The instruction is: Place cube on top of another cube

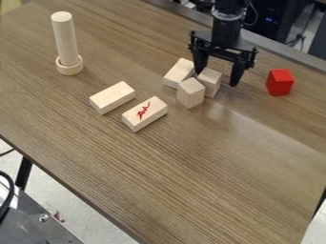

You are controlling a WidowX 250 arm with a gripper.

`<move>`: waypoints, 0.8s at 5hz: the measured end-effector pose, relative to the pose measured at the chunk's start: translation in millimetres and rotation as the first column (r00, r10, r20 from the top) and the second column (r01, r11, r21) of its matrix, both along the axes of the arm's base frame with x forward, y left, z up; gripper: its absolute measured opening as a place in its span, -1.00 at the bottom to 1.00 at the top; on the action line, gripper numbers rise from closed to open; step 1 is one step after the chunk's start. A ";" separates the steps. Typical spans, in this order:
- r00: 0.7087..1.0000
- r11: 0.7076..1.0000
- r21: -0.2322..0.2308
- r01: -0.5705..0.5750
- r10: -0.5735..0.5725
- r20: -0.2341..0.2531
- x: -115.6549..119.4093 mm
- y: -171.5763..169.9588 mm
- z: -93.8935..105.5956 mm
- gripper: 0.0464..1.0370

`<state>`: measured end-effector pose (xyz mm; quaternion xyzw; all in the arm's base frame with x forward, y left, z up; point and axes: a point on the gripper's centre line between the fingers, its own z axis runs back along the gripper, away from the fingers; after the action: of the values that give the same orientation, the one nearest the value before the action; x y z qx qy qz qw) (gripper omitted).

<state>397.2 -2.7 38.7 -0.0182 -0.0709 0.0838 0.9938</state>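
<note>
- Places are camera-side, relative to the marked block (145, 114) (wood, 1x, red scribble on top). 6 blocks total: 5 bare wood, 1 red, each seated on the table (191, 176).
- Metal panel (38, 228): lower left of marked block, off the table, past the near-left edge.
- Round peg (66, 38), 1x: upright, far left of marked block, well apart. Foot in 1 wooden ring (69, 68).
- Plain flat block (112, 97), 1x: just left of marked block and slightly farther back, narrow gap between.
- Marked block: lies flat. Broad stretch of tabletop from it to the near-left edge, more toward the camera.
- Task cubes, wood, 2x, and 1 flat oblong wood block, tight cluster right of and behind marked block: rear block (179, 72) (the oblong one), front block (191, 93), right block (212, 81). Can't tell if they touch, or which cube is the pick.
- Gripper (217, 77): open, hanging over the cluster's right side, behind-right of marked block. One finger at the right block's far-left side, other off its right; contact not clear.
- Red block (280, 82), 1x: far right of marked block, well apart. Room between it and cluster; near the far table edge.
</note>
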 end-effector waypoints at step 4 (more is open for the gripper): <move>0.999 0.999 -0.020 0.038 -0.038 -0.030 -0.5 -4.4 2.2 0.04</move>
<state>396.7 -7.1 40.9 -0.0279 -0.0546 0.0659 0.9959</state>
